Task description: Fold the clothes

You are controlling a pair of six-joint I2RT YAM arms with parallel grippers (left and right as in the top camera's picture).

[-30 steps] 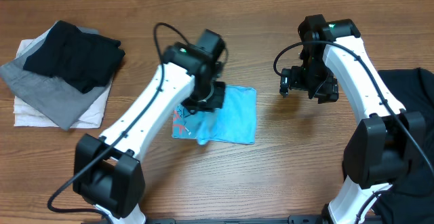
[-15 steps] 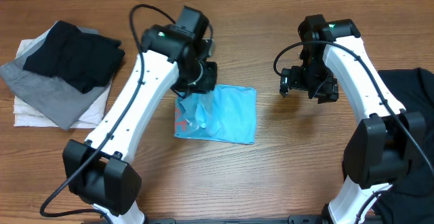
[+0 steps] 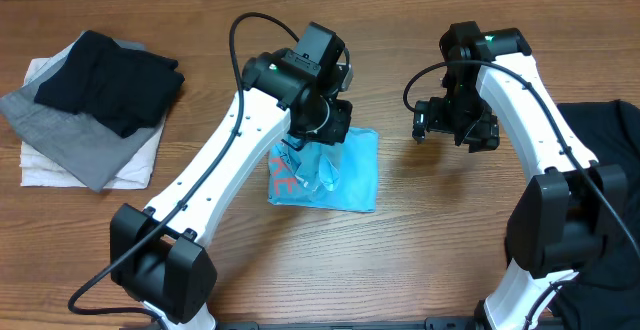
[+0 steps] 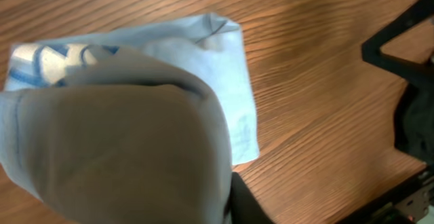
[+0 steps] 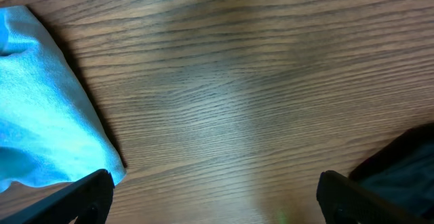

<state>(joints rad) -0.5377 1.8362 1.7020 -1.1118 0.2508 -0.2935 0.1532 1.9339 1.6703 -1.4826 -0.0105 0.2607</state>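
Observation:
A light blue garment (image 3: pixel 345 170) with a red print lies partly folded on the wood table. My left gripper (image 3: pixel 318 148) is just opening to let go of a fold of it, still lifted over the rest. In the left wrist view the lifted blue cloth (image 4: pixel 122 149) fills the lower left and hides the fingertips. My right gripper (image 3: pixel 455 130) hovers open and empty above bare table, right of the garment. In the right wrist view its fingers (image 5: pixel 213 197) are spread wide, with the garment's corner (image 5: pixel 41 129) at the left.
A stack of folded clothes, black (image 3: pixel 105 78) on grey (image 3: pixel 70 130) on white, sits at the far left. A black garment (image 3: pixel 610 200) lies at the right edge, also in the right wrist view (image 5: pixel 407 166).
My left gripper swung left, then back right, carrying the lifted blue fold across the garment toward its right side. The right arm has not moved.

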